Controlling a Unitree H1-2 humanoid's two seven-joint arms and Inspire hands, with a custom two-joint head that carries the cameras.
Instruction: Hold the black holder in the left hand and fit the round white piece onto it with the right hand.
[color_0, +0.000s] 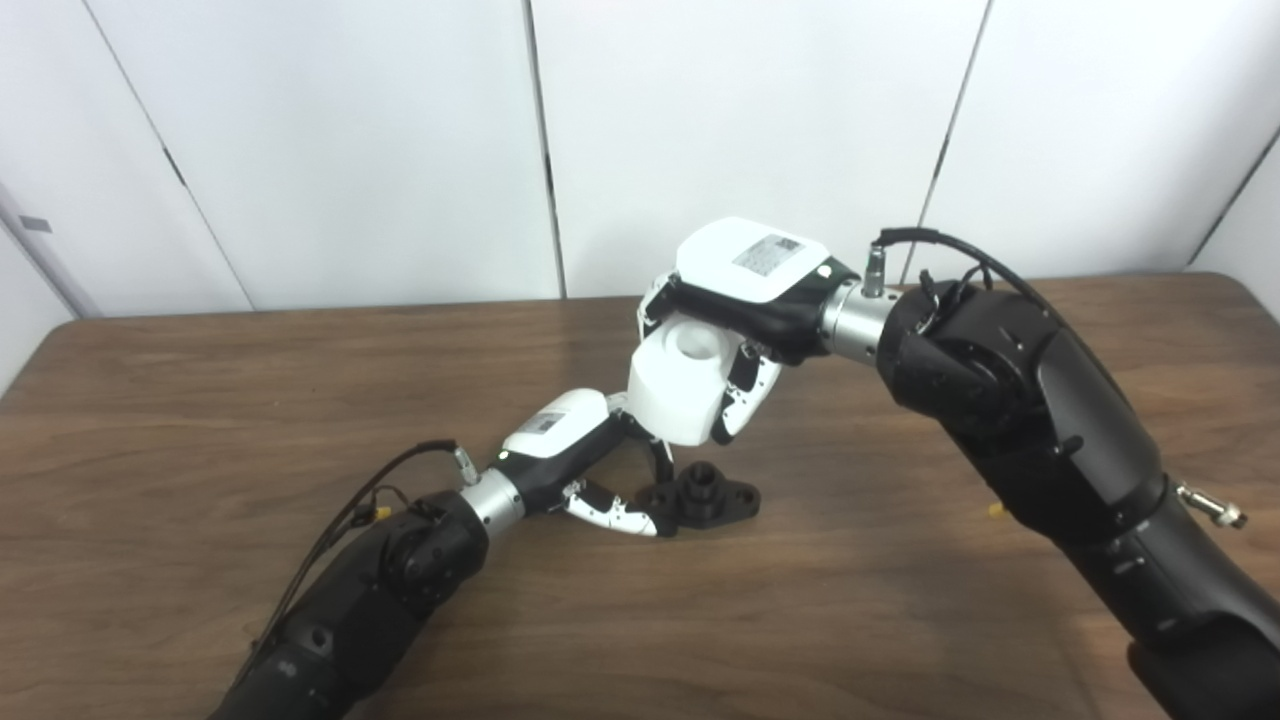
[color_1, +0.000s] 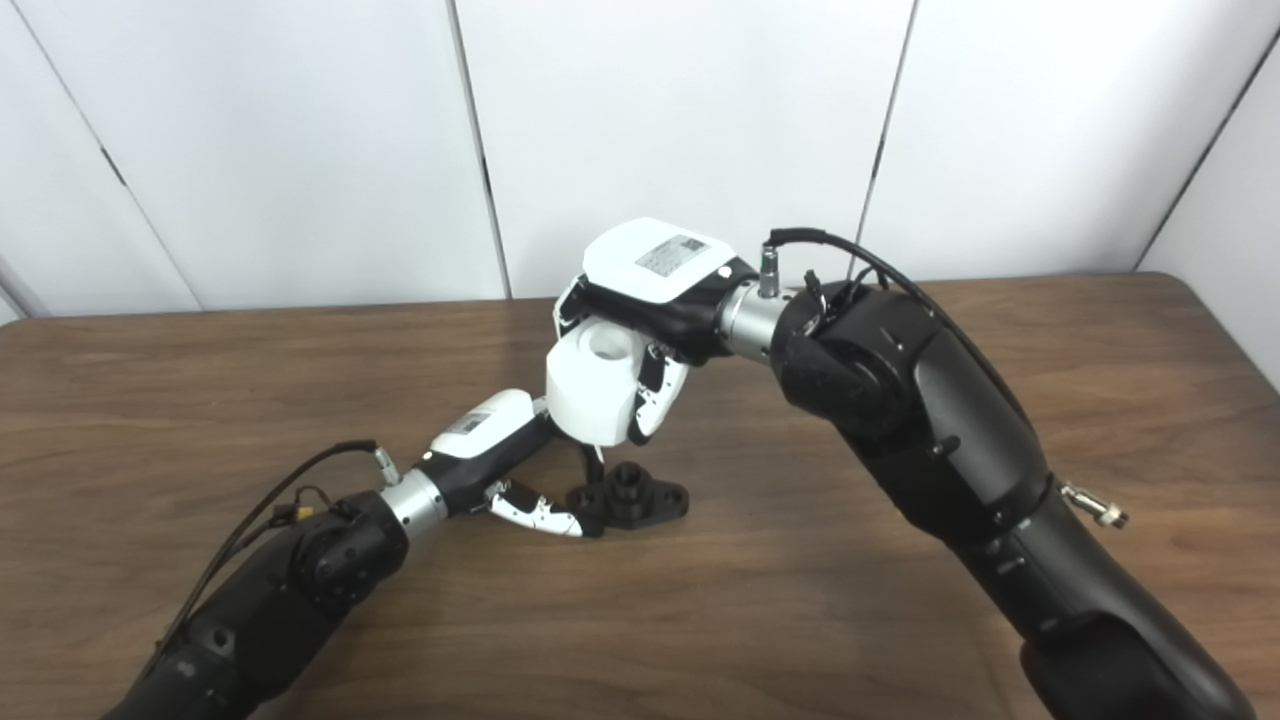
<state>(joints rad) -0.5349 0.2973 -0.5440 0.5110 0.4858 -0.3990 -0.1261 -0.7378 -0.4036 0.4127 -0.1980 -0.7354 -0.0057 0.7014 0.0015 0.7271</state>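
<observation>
The round white piece (color_0: 678, 385) is gripped by the right hand (color_0: 745, 300) above the black holder (color_1: 628, 496); the left hand (color_1: 500, 450) fingers (color_1: 535, 515) pinch the holder's end, contact partly hidden.

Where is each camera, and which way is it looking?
Left eye view: on the robot's head, looking down and ahead at the table; both arms show, the right hand holding the white piece.
Right eye view: beside it, same aim; the left hand touches the black holder on the table.
Both share the whole scene, slightly shifted sideways.
</observation>
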